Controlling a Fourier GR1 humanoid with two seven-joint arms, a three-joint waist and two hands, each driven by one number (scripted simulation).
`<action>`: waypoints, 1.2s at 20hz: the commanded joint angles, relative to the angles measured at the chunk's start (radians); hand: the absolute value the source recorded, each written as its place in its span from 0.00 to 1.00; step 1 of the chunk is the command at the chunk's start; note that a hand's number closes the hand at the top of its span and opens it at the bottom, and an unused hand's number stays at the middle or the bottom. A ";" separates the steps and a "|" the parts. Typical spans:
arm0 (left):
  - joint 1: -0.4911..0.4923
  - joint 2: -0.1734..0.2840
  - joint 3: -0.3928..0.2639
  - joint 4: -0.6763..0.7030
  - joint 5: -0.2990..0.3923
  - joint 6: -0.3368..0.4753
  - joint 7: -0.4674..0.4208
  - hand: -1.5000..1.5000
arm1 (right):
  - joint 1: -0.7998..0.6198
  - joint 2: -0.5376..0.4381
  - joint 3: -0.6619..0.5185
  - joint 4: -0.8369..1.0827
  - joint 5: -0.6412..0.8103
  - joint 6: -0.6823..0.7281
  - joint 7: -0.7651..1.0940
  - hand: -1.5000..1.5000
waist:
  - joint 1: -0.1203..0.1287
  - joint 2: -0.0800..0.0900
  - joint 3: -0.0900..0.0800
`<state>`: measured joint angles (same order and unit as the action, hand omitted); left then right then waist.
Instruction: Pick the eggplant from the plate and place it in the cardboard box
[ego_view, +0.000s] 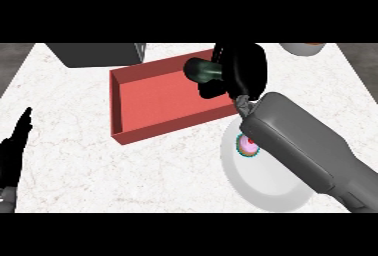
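Our right hand (240, 70), fingers curled round the eggplant (201, 69), hovers over the red box (159, 97); next we lower and release.

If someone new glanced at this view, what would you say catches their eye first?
The red box at the counter's centre stands out, with the right hand curled round the dark eggplant over its far right corner. Below it, the white plate holds a small pink cupcake beside the grey forearm.

Red box (159, 102), white plate (255, 185)
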<state>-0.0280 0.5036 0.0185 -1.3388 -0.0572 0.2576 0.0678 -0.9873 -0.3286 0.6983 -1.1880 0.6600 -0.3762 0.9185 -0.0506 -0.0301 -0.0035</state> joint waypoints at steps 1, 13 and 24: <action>-0.058 -0.006 -0.020 -0.029 -0.010 -0.019 0.032 0.50 | -0.078 0.099 -0.035 -0.061 0.082 0.023 0.220 1.00 | 0.038 0.021 0.003; -0.086 -0.011 0.004 0.004 -0.004 -0.080 -0.007 0.50 | -0.267 0.269 -0.339 0.439 0.063 -0.100 0.001 1.00 | 0.094 0.044 0.003; -0.138 -0.060 -0.039 0.007 -0.069 -0.050 0.024 0.50 | -0.363 0.326 -0.469 0.858 0.059 -0.263 -0.132 1.00 | 0.128 0.059 0.003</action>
<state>-0.1486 0.4531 -0.0034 -1.3149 -0.1117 0.2082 0.0737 -1.3183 -0.0364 0.2605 -0.4585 0.7059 -0.5556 0.7653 0.0564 0.0213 -0.0009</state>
